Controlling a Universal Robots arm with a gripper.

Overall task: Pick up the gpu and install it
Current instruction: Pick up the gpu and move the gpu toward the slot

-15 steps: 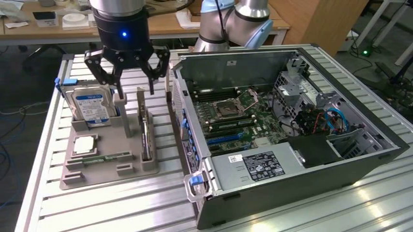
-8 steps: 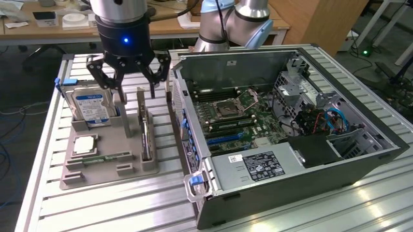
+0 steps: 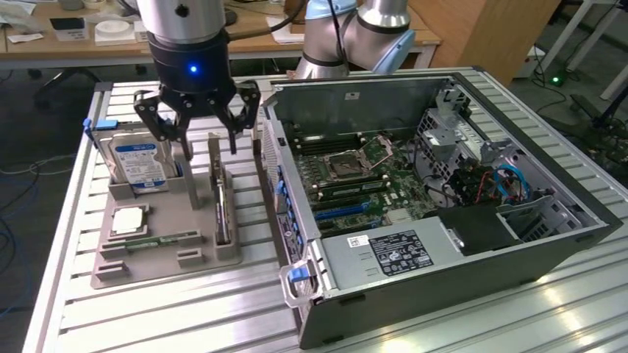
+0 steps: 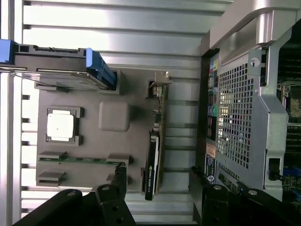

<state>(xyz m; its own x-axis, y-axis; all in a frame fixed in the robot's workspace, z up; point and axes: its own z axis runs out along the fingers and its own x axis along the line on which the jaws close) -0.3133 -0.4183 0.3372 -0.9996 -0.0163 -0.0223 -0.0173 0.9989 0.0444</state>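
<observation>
Spread wide and holding nothing, my end effector [image 3: 199, 140] hangs over the grey tray [image 3: 167, 259], between the hard drive [image 3: 137, 163] and the open computer case [image 3: 442, 184]. In the wrist view my two dark fingers [image 4: 115, 190] stand on either side of the gpu [image 4: 152, 160], clear of it.

That gpu stands on its long edge in a slot along the tray's side nearest the case, just beside the case's rear wall. It is a thin flat card, seen edge-on: one dark face with a small green mark, a green board behind it, and a silver metal bracket at the end near the hard drive.

Tray and case sit on a table [image 3: 147, 316] of ribbed aluminium slats. Behind it are wooden desks [image 3: 265, 44] with papers and small boxes, and a dark floor.

I count one gpu, one hard drive standing upright with a blue-white label, one square processor chip [image 3: 128, 219], one narrow green memory stick [image 3: 157, 240] standing on its long edge, one tray and one computer case.
</observation>
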